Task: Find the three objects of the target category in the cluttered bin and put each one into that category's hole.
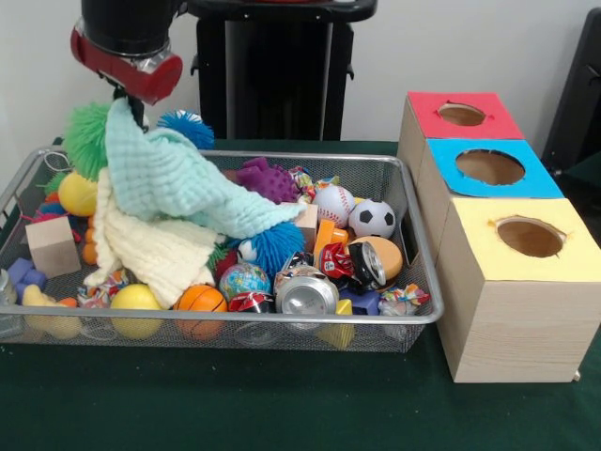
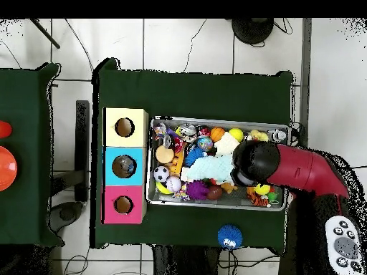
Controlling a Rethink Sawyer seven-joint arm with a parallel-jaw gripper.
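The wire mesh bin [image 1: 282,320] is full of toys and also shows in the overhead view [image 2: 215,205]. My gripper [image 1: 128,103] hangs over the bin's left end, shut on the top of a mint-green cloth [image 1: 178,183]. The cloth hangs from the gripper and trails right across the clutter. It also shows in the overhead view [image 2: 208,170], where the red arm [image 2: 297,170] covers the gripper. A cream cloth [image 1: 150,249] lies under it. Three wooden boxes with holes stand beside the bin: red top [image 1: 463,115], blue top [image 1: 490,167], yellow top [image 1: 529,237].
In the bin lie a soccer ball [image 1: 373,218], a baseball [image 1: 333,202], a small basketball [image 1: 200,301], crushed cans [image 1: 307,293], a wooden cube [image 1: 52,246], and a green fuzzy ball [image 1: 87,137]. A blue spiky ball [image 2: 229,236] sits on the table outside the bin.
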